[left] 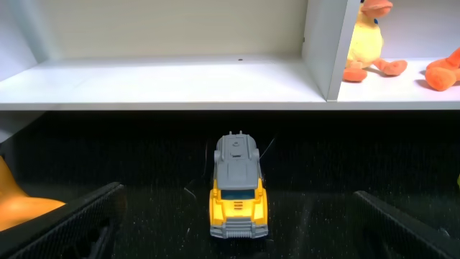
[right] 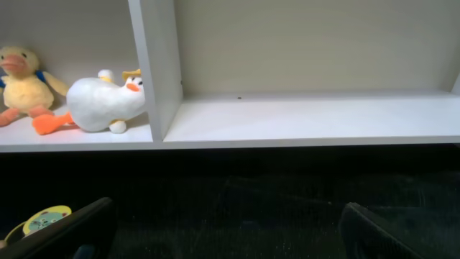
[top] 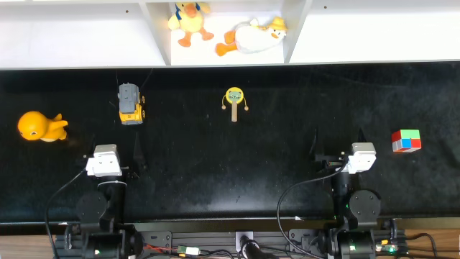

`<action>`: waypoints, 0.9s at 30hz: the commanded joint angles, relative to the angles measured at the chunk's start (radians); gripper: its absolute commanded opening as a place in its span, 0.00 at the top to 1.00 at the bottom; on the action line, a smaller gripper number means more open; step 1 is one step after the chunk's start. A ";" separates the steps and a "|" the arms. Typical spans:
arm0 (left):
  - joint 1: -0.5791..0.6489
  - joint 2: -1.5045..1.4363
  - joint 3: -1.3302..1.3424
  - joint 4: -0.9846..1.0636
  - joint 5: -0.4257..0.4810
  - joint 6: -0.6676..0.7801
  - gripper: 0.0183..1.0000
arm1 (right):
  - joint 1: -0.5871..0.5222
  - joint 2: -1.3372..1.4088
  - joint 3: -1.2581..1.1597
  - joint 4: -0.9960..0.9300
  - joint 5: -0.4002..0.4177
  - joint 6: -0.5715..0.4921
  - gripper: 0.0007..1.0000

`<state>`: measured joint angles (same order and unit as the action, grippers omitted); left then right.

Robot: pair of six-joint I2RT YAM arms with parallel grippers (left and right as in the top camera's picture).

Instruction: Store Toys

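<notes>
While both arms sit at the near table edge w/ nothing held, stock reads as follows.

- Table [top: 287, 165]: black, matte, faintly speckled.
- Shelf unit [top: 79, 43]: white, smooth board, 3 compartments along far edge.
- Ctr compartment:
  - yellow plush duck [top: 190, 20]: fuzzy, upright, orange feet, head cut off in top view.
  - white plush duck [top: 253, 36]: on its side just beside it, orange feet & bill.
- On table:
  - toy truck [top: 130, 103]: hard plastic, boxy, yellow body w/ grey top, straight ahead of L gripper [left: 238, 193].
  - orange duck [top: 42, 126]: smooth, rounded, far L; cut to a sliver in L wrist view.
  - rattle drum [top: 233, 101]: round face on pale stick, mid-table; face print too small to make out.
  - colour cube [top: 406, 141]: square tiles, far R.
- L gripper: fingers spread wide, empty.
- R gripper [right: 228, 206]: likewise spread, empty; dark fingers hard to separate from table.
</notes>
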<state>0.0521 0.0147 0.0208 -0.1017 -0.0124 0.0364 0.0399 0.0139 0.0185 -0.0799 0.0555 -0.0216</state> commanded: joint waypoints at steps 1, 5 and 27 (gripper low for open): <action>-0.002 -0.012 -0.006 0.003 -0.005 0.019 0.00 | -0.001 -0.010 -0.014 0.003 -0.008 0.007 0.00; -0.002 -0.012 -0.006 0.003 -0.005 0.019 0.00 | -0.001 -0.010 -0.014 0.003 -0.008 0.008 0.00; -0.003 0.011 0.005 -0.011 0.020 0.082 0.00 | -0.001 -0.010 -0.014 0.003 -0.008 0.008 0.00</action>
<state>0.0521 0.0151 0.0208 -0.1020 -0.0246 0.1081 0.0399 0.0139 0.0185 -0.0799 0.0555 -0.0216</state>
